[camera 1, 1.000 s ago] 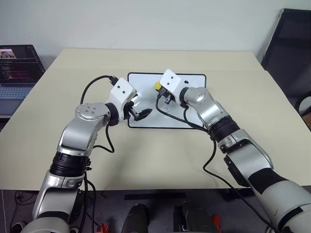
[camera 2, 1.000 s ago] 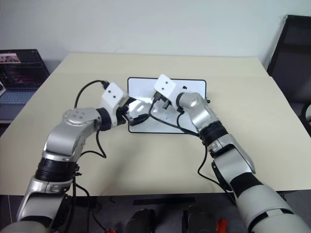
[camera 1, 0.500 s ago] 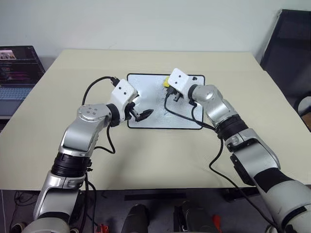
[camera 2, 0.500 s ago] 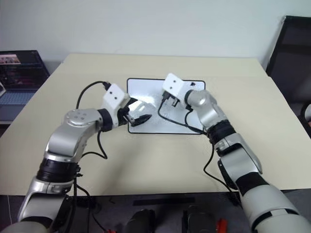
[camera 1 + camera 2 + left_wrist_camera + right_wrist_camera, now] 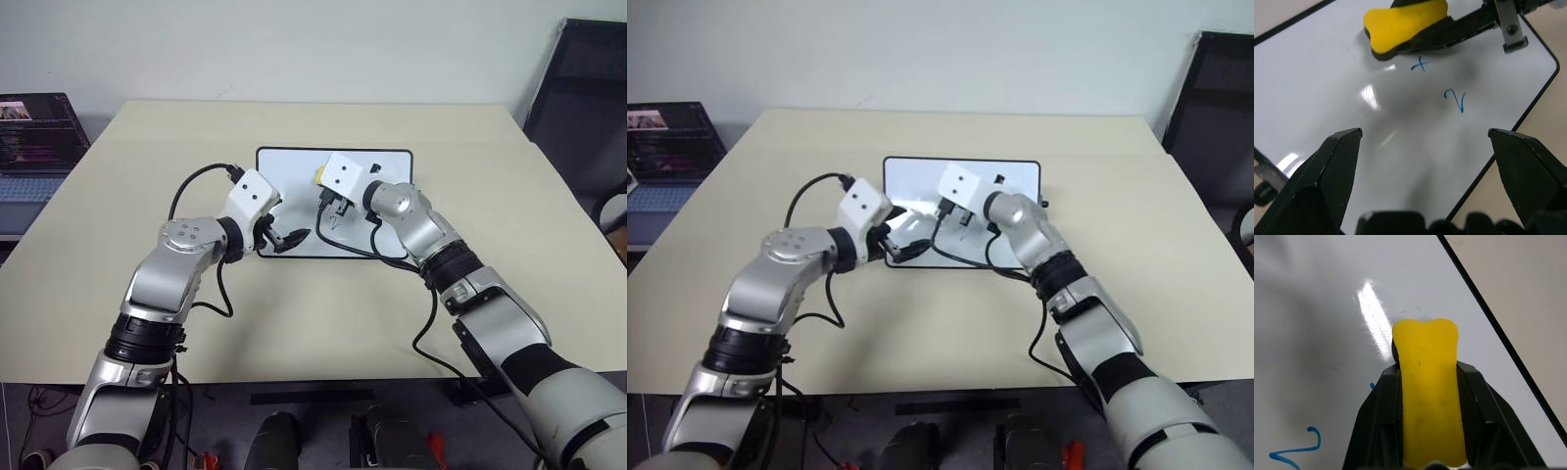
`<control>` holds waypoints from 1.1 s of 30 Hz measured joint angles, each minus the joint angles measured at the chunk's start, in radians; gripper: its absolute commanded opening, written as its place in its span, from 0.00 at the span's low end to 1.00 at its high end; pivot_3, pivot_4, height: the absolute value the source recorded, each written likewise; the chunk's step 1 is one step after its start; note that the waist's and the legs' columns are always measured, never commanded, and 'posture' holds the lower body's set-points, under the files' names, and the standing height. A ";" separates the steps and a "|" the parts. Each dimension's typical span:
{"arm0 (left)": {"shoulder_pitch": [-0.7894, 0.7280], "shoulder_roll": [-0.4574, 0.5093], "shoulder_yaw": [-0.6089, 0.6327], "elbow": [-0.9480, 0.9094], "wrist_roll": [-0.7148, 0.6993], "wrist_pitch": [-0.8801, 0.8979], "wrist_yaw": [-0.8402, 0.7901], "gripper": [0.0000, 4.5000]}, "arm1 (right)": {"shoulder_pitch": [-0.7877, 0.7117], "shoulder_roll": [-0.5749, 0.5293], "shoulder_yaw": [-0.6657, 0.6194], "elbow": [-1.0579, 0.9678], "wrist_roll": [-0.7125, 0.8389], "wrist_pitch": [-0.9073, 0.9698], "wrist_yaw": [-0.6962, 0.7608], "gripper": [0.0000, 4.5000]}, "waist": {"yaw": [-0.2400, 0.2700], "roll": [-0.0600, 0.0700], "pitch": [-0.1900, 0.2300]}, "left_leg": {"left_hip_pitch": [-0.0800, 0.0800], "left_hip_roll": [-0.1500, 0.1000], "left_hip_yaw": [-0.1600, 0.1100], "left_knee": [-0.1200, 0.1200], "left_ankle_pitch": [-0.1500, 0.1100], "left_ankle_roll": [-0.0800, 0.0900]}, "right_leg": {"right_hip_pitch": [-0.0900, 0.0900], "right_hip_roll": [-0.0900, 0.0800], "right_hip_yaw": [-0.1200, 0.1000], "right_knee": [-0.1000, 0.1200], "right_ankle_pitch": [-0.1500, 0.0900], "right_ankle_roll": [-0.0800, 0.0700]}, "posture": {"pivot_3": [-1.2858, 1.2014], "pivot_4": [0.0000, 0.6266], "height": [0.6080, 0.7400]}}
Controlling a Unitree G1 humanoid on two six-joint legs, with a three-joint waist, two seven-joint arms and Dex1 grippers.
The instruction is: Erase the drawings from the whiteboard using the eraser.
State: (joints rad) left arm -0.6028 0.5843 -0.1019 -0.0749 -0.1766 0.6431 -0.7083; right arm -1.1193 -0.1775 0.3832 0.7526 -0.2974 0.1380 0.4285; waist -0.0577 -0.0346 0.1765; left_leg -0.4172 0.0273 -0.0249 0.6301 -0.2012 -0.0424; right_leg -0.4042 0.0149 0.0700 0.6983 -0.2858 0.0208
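Observation:
The whiteboard (image 5: 377,230) lies flat in the middle of the table. My right gripper (image 5: 324,188) is shut on the yellow eraser (image 5: 318,177) and holds it on the board's far half. In the left wrist view the eraser (image 5: 1405,24) rests just beside a blue "x" (image 5: 1420,64), with a "2" (image 5: 1455,100) further along the board. The right wrist view shows the eraser (image 5: 1430,391) clamped between the black fingers, the "2" (image 5: 1295,450) off to one side. My left gripper (image 5: 285,238) hovers open over the board's near left part, holding nothing.
The beige table (image 5: 470,166) stretches wide around the board. A laptop (image 5: 34,137) sits off its left side and a black chair (image 5: 588,98) stands at the right. Black cables loop from both wrists, the right one's over the board.
My right gripper swept the eraser to the right across the board and has come back left to near where it began. The left gripper has stayed where it was.

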 measured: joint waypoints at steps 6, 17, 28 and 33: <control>0.010 0.000 0.000 -0.006 -0.001 0.000 0.000 1.00 | 0.044 -0.051 -0.010 -0.071 0.000 0.016 0.026 0.24 | 0.011 0.000 0.000 | 0.000 -0.001 0.000 0.000 0.000 0.000 | 0.000 0.000 0.000 0.000 0.000 0.000 | 0.52 0.24 1.00; 0.012 0.001 0.001 -0.007 -0.001 -0.021 -0.001 1.00 | 0.184 -0.144 -0.059 -0.293 0.006 0.116 0.069 0.24 | 0.015 0.000 0.000 | 0.000 0.000 0.000 0.000 0.000 0.000 | 0.001 0.000 0.000 -0.001 0.000 0.000 | 0.52 0.24 1.00; 0.049 0.005 0.040 0.022 -0.019 -0.041 -0.003 1.00 | 0.314 -0.109 -0.266 -0.761 0.255 0.364 0.143 0.24 | 0.010 0.000 0.000 | -0.002 0.001 -0.001 -0.002 0.000 0.000 | -0.001 0.000 -0.001 -0.002 0.000 0.000 | 0.52 0.24 1.00; 0.121 0.042 0.077 0.017 -0.046 -0.035 -0.027 1.00 | 0.512 -0.132 -0.343 -0.983 0.364 0.444 0.155 0.24 | 0.010 0.000 0.000 | -0.003 0.000 0.000 -0.002 0.000 0.000 | -0.001 -0.001 -0.001 -0.003 -0.001 0.000 | 0.52 0.24 1.00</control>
State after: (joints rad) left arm -0.4816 0.6268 -0.0249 -0.0578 -0.2222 0.6085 -0.7348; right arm -0.6077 -0.3095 0.0399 -0.2300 0.0670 0.5822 0.5834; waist -0.0472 -0.0346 0.1767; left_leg -0.4202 0.0272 -0.0252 0.6282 -0.2016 -0.0424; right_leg -0.4053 0.0144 0.0692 0.6951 -0.2864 0.0207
